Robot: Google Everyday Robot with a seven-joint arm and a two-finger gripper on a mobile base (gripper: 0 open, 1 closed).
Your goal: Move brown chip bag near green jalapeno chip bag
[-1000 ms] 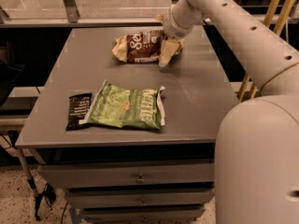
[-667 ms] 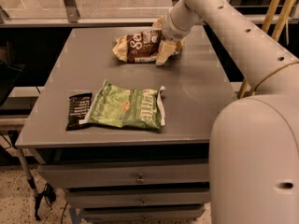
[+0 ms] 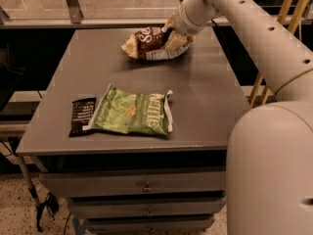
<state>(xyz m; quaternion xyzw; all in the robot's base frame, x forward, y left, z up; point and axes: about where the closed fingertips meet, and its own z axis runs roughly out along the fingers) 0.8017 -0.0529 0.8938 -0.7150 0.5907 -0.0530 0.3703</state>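
grey, matte table top (image 3: 210, 92) carrying three packets, seen from above the robot's shoulder. the cream arm (image 3: 244, 18) reaches from the right foreground diagonally up and left over the far right part of the table, its perforated link ending in a ribbed white wrist. the gripper (image 3: 175, 37) sits at the far edge of the table, closed on the right end of the brown chip bag (image 3: 145, 39), which bunches around it. the bag lies crinkled at the far centre, tan end to the left, white lettering upward, and a silvery strip showing along its near edge. the green jalapeno chip bag (image 3: 131, 112) lies flat near the front edge, well apart from the brown one, with bare table between them. a small black packet (image 3: 82, 116) lies just left of the green bag, tucked partly under its edge. below the top are grey drawers (image 3: 146, 186) with small pulls. the robot's rounded body (image 3: 271, 170) fills the lower right. behind the table runs a metal rail with a post (image 3: 72, 4); yellow wooden bars (image 3: 293, 6) stand at the right; the floor (image 3: 17, 212) is speckled.
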